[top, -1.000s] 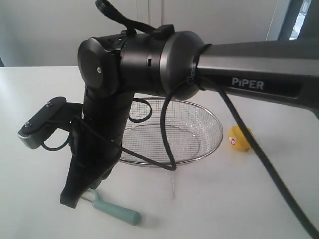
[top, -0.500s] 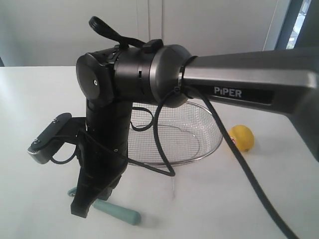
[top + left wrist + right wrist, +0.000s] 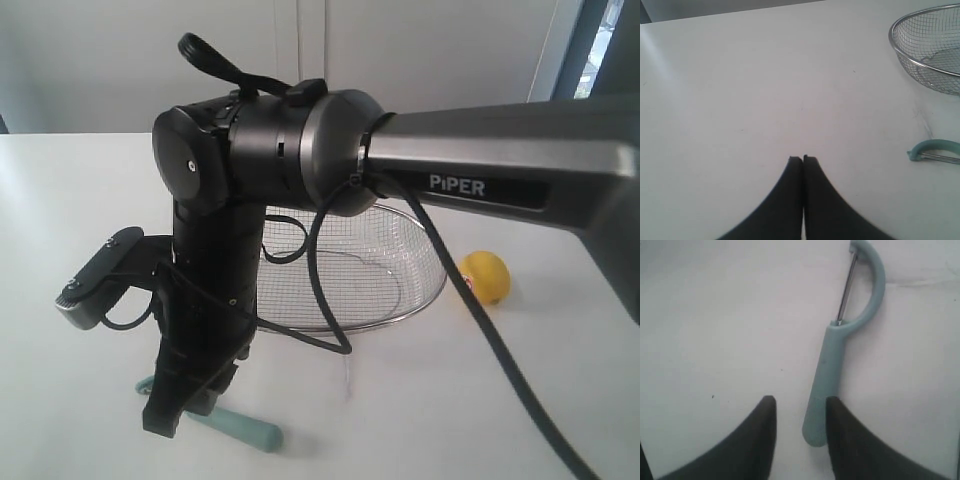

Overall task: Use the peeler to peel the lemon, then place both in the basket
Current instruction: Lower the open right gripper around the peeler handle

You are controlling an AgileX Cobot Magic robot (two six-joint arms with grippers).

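My right claw (image 3: 801,402) hangs over the pale green peeler with the thick handle and thin metal blade (image 3: 827,370). The claw's two black fingers are apart. The end of the handle lies between them but hugs one finger, so nothing is held yet.

In the outside view the peeler lies flat on the white table (image 3: 500,400) at the bottom left. The small round yellow lemon (image 3: 486,276) sits at the middle right, just beside the wide silver wire basket (image 3: 927,45). My left claw (image 3: 803,159) has its fingers pressed together with nothing in them.

I think the close finger could bump the handle and push or spin the peeler away. I would also catch only the very end, so the heavy head might droop or slip out.
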